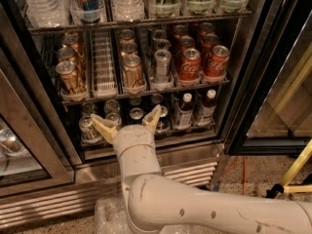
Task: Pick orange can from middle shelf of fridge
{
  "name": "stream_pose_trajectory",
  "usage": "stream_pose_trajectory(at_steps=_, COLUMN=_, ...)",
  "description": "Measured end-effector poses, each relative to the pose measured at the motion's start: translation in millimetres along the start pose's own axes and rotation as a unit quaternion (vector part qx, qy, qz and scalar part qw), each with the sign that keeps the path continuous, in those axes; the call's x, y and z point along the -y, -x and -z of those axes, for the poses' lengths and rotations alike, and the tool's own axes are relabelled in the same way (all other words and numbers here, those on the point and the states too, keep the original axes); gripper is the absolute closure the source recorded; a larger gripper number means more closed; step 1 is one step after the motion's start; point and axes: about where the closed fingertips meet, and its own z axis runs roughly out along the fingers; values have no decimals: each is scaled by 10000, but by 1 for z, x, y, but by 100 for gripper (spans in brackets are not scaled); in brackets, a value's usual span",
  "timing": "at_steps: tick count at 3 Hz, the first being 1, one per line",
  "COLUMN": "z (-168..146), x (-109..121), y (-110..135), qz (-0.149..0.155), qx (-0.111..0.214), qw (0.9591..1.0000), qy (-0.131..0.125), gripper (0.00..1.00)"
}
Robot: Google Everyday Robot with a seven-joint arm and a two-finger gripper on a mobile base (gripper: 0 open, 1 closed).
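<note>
**Gripper open below middle shelf, orange can not grasped**

Gripper (126, 115) sits in front of the bottom rack, low centre in the fridge (255, 82) opening. Fingers (103, 126) are splayed wide in a V, released, holding nothing. The tips are level with the low cans (88, 127) and just under the front edge of the middle shelf (146, 93).

Orange can (132, 71) stands at 12 o'clock from the gripper, at the front of its lane and upright, with more orange cans behind it. Open air separates the fingertips from it, with the shelf edge between. At 9 o'clock of the can is a white slatted lane (104, 62) showing bare slats, then another orange lane (70, 77) by the left frame. At 3 o'clock is a silver can (162, 65), just beside it with a divider between, then red cans (189, 64) toward the right frame.

Bottles (183, 109) stand at 3 o'clock of the gripper, near the right finger. The upper shelf edge sits above the can tops. The arm (195, 204) comes up from 6 o'clock over the grille (187, 172).
</note>
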Motion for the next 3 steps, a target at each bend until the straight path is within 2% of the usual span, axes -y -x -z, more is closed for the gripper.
stream_pose_trajectory(at_steps=2, z=0, x=0, y=0, qz=0, qx=0, qw=10000, qy=0, gripper=43)
stream_pose_trajectory(at_steps=3, z=0, x=0, y=0, qz=0, qx=0, qw=10000, qy=0, gripper=38)
